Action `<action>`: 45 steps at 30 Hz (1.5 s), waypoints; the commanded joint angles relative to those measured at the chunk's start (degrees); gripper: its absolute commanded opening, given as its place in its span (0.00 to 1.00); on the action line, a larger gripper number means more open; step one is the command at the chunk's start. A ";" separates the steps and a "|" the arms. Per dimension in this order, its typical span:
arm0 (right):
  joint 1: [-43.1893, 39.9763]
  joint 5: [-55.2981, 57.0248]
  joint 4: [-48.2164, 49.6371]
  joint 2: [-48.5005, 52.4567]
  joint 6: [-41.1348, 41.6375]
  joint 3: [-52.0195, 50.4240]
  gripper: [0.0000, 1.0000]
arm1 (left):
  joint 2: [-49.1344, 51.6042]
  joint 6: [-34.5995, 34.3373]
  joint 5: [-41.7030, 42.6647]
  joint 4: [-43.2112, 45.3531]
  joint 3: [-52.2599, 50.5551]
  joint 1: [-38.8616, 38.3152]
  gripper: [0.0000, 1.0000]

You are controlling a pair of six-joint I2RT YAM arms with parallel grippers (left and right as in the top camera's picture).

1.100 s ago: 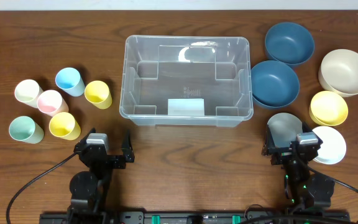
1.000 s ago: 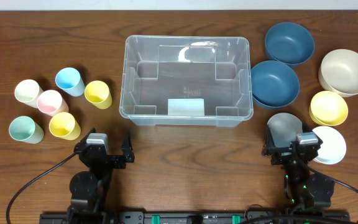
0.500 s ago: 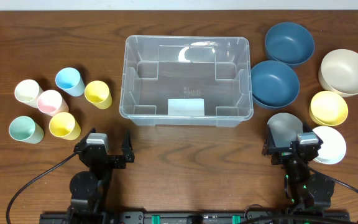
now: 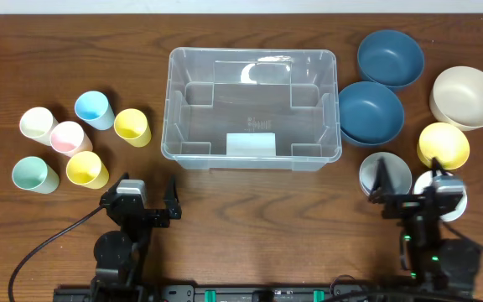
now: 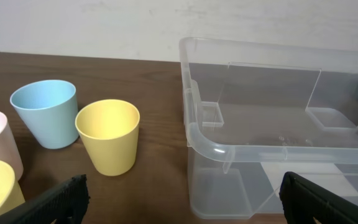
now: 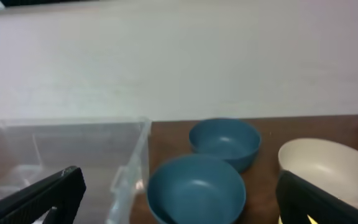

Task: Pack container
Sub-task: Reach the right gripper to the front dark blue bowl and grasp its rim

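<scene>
The container (image 4: 168, 109) is a large clear bin with a white label, standing empty at the table's middle back. It also shows in the left wrist view (image 5: 229, 146) and in the right wrist view (image 6: 73, 146). My left gripper (image 4: 139, 201) is open and empty at the front left, below several pastel cups; in its wrist view the jaws (image 5: 179, 208) face the bin's near left corner. My right gripper (image 4: 409, 191) is open and empty at the front right, over a grey bowl (image 4: 374, 170) and a white bowl (image 4: 456, 201). Its jaws (image 6: 179, 205) face two blue bowls.
Cups stand at the left: blue (image 4: 92, 108), two yellow (image 4: 132, 127) (image 4: 86, 169), pink (image 4: 67, 137), cream (image 4: 36, 123), green (image 4: 33, 174). Bowls stand at the right: two dark blue (image 4: 391, 57) (image 4: 371, 111), cream (image 4: 465, 96), yellow (image 4: 443, 144).
My right gripper has shifted to the right and uncovered more of the grey bowl. The left arm, the container, cups and bowls have not moved.
</scene>
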 commanded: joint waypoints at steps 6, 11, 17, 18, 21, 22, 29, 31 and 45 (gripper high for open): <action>-4.57 -5.18 -24.33 35.01 0.26 37.22 0.99 | -0.35 0.13 0.44 -2.01 -0.92 0.24 0.98; -6.16 -11.50 -40.11 57.46 -6.82 59.58 0.99 | -0.35 0.13 0.44 -2.01 -0.92 0.24 0.98; -6.19 -15.96 -45.75 72.06 -6.43 65.02 0.88 | -0.35 0.11 0.44 -2.01 -0.92 0.24 0.98; -6.27 -15.37 -46.14 74.16 -6.29 64.92 0.76 | -0.35 0.13 0.44 -2.01 -0.92 0.24 0.98; -6.58 -12.81 -47.34 80.15 -3.37 64.72 0.60 | -0.35 0.13 0.44 -2.03 -0.92 0.24 0.98; -6.71 -11.45 -47.67 82.34 -1.77 64.72 0.65 | -0.35 0.13 0.44 -2.01 -0.92 0.24 0.98; -6.88 -4.70 -48.41 94.18 6.56 64.63 0.64 | -0.35 0.13 0.44 -2.01 -0.92 0.24 0.98; -6.88 -3.37 -48.39 96.70 8.35 64.63 0.61 | -0.35 0.13 0.44 -2.01 -0.92 0.24 0.98; -6.93 3.32 -45.51 103.34 14.95 64.30 0.41 | -0.35 0.13 0.44 -2.01 -0.92 0.24 0.98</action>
